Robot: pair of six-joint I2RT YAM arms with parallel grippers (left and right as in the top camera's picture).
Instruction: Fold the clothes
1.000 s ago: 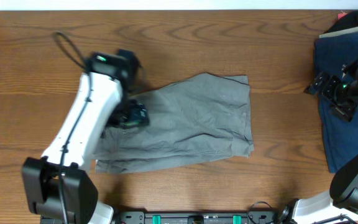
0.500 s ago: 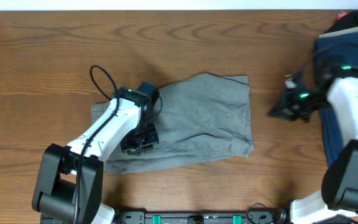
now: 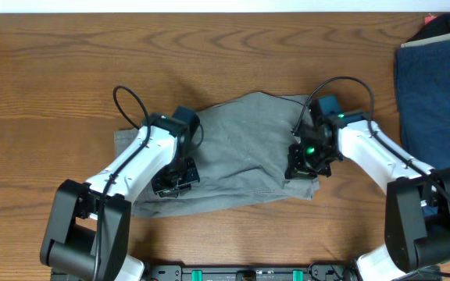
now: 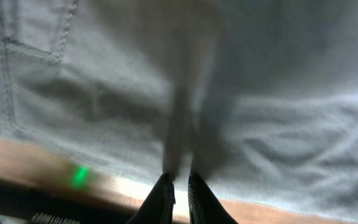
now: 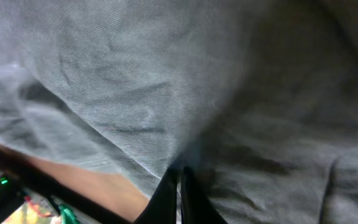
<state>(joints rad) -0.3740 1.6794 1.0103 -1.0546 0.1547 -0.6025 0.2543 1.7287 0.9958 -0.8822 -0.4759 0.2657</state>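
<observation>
Grey shorts (image 3: 241, 144) lie rumpled in the middle of the wooden table (image 3: 209, 47). Left gripper (image 3: 174, 179) is nearly closed just over their near-left part, right gripper (image 3: 301, 165) is shut just over their right edge.

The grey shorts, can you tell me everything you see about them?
The shorts are light grey woven cloth, wrinkled, lying flat on the brown table. In the left wrist view a stitched pocket shows. The left gripper is just over the cloth near one end, the right gripper near the other.
</observation>
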